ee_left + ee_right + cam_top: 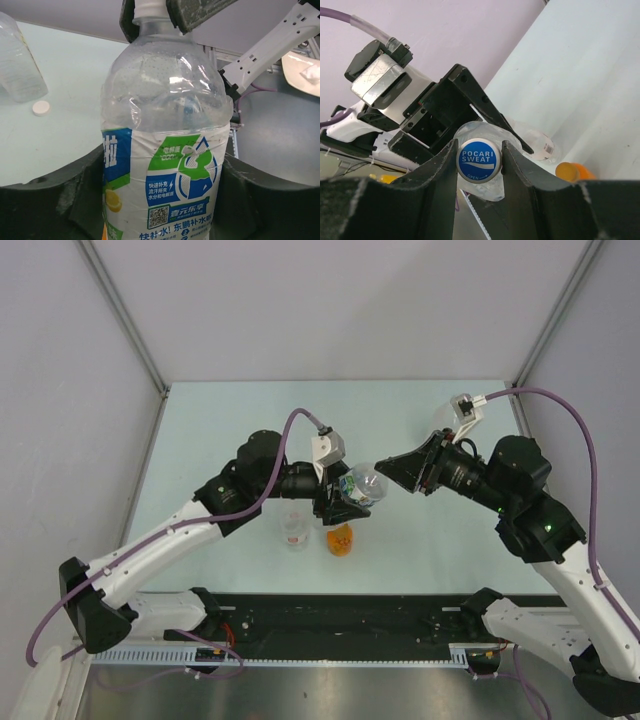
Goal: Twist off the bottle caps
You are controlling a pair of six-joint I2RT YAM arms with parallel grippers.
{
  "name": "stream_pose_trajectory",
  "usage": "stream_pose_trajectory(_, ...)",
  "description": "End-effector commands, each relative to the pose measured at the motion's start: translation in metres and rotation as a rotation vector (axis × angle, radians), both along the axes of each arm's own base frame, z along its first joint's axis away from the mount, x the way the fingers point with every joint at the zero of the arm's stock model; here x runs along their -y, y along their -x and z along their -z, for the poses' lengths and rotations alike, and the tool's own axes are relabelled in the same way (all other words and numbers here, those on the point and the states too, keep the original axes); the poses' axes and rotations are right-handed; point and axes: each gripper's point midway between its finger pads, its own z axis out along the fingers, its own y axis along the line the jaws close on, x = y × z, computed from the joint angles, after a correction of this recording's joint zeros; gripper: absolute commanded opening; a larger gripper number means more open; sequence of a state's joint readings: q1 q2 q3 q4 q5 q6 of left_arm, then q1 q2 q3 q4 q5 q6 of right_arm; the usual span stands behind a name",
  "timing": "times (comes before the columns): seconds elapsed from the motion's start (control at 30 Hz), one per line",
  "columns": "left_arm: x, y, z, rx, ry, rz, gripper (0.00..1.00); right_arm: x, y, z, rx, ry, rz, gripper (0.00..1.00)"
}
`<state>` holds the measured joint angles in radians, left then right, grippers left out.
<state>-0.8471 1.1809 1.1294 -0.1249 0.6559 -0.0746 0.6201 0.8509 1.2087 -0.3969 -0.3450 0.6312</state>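
Since a screw cap only turns if the body is braced, the top cam showed both arms meeting at one bottle. The left gripper (346, 498) held the blue-labelled bottle (362, 483) off the table (220, 420), tipped w/ its neck toward the right gripper (390, 472). The small clear bottle (294, 530) and orange bottle (341, 538) stood just on the arm-base side of it, out of the way.

Left wrist cam: the fingers (70, 200) sat against both sides of the label, so closed on the body. The grip was prob. firm, though contact was hard to judge that close to the lens. A loose white cap (41, 108) lay left of the blue-labelled bottle, beside the large clear bottle (17, 65).

Right wrist cam: the jaws were nearly shut, pinching the blue cap (478, 160) btwn both pads. The cap was on the neck, not yet off, a grip set for twisting.
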Motion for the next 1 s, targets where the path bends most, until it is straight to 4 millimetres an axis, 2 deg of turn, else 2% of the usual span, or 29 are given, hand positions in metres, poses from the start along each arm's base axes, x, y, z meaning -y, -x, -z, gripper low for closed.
stream_pose_trajectory(0.0, -0.002, 0.000, -0.010, 0.058, 0.034, -0.007, 0.61, 0.003, 0.010, -0.034, 0.078, -0.059, -0.012, 0.00)
stream_pose_trajectory(0.03, -0.002, 0.000, -0.013, 0.062, 0.041, -0.006, 0.59, 0.003, 0.010, -0.033, 0.077, -0.058, -0.011, 0.00)
stream_pose_trajectory(0.07, -0.002, 0.001, -0.013, 0.063, 0.044, -0.005, 0.52, 0.004, 0.010, -0.033, 0.078, -0.058, -0.009, 0.00)
stream_pose_trajectory(0.13, -0.001, 0.001, -0.015, 0.067, 0.053, -0.004, 0.48, 0.005, 0.010, -0.033, 0.078, -0.058, -0.004, 0.03)
stream_pose_trajectory(0.17, -0.001, 0.001, -0.016, 0.066, 0.056, -0.003, 0.47, 0.005, 0.011, -0.033, 0.077, -0.055, -0.006, 0.24)
stream_pose_trajectory(0.23, -0.002, 0.000, -0.018, 0.075, 0.065, -0.007, 0.45, 0.005, 0.011, -0.033, 0.077, -0.055, -0.007, 0.48)
stream_pose_trajectory(0.27, -0.002, 0.001, -0.019, 0.074, 0.067, -0.006, 0.45, 0.005, 0.011, -0.033, 0.077, -0.057, -0.004, 0.66)
stream_pose_trajectory(0.37, -0.002, -0.002, -0.021, 0.084, 0.075, -0.021, 0.43, 0.010, 0.007, -0.036, 0.081, -0.049, 0.031, 0.81)
stream_pose_trajectory(0.5, -0.004, -0.010, -0.022, 0.105, 0.076, -0.078, 0.34, 0.024, -0.002, -0.055, 0.109, -0.057, 0.137, 0.87)
stream_pose_trajectory(0.6, -0.006, -0.020, -0.026, 0.142, 0.079, -0.154, 0.17, 0.036, -0.012, -0.061, 0.099, -0.076, 0.241, 0.88)
stream_pose_trajectory(0.63, -0.005, -0.026, -0.025, 0.172, 0.068, -0.201, 0.05, 0.040, -0.013, -0.061, 0.089, -0.081, 0.270, 0.88)
stream_pose_trajectory(0.67, -0.005, -0.027, -0.028, 0.182, 0.070, -0.229, 0.00, 0.043, -0.015, -0.061, 0.082, -0.085, 0.294, 0.87)
stream_pose_trajectory(0.8, -0.004, -0.040, -0.030, 0.291, 0.035, -0.378, 0.00, 0.055, -0.031, -0.055, 0.033, -0.100, 0.438, 0.84)
stream_pose_trajectory(0.97, -0.006, -0.054, -0.032, 0.362, 0.008, -0.585, 0.00, 0.044, -0.035, -0.053, 0.016, -0.106, 0.460, 0.78)
